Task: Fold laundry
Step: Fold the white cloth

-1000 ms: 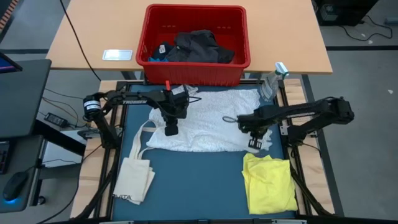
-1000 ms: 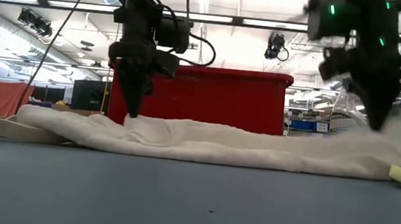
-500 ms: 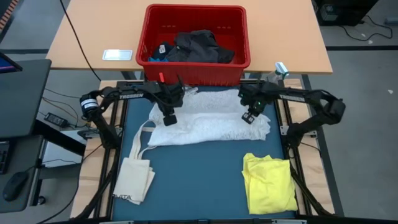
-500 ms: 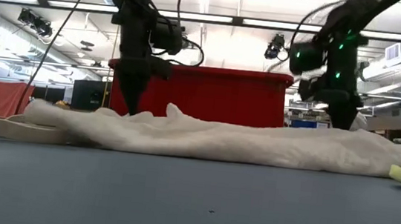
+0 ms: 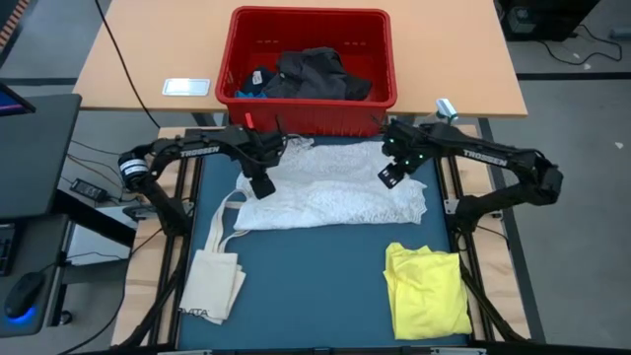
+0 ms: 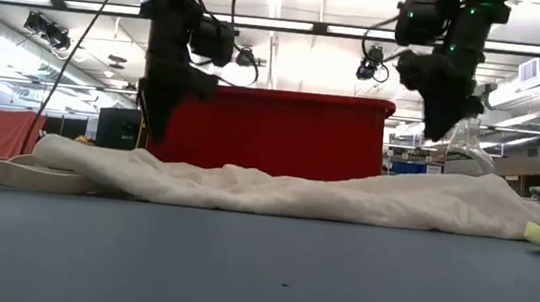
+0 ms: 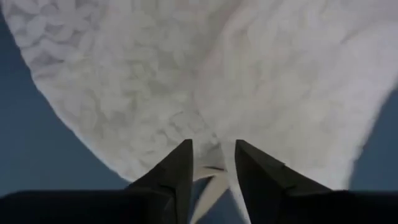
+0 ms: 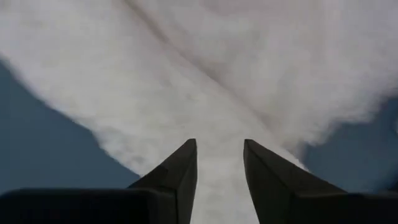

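Observation:
The white garment [image 5: 330, 197] lies spread across the far half of the blue mat, rumpled along its near edge [image 6: 346, 194]. My left gripper [image 5: 262, 186] hangs open just above its left end [image 7: 186, 74], clear of the cloth [image 6: 149, 130]. My right gripper [image 5: 388, 177] hangs open above its right end [image 8: 186, 81], higher up [image 6: 443, 132]. Nothing sits between either pair of fingers. A yellow garment [image 5: 426, 288] lies folded at the near right. Dark garments [image 5: 311, 74] lie in the red bin.
The red bin [image 5: 385, 59] stands on a wooden table just past the mat's far edge. A cream tote bag [image 5: 212, 281] lies at the near left, its handles reaching up to the white garment. A clear bottle [image 5: 431, 128] stands at the far right. Bare mat [image 5: 315, 286] shows near the middle.
Both grippers have gone toward the table's far edge and risen, coming off the white garment. The garment's near edge was drawn toward the far side with them, most at the right corner, and the cloth now lies shorter from near to far. Its far edge stayed put.

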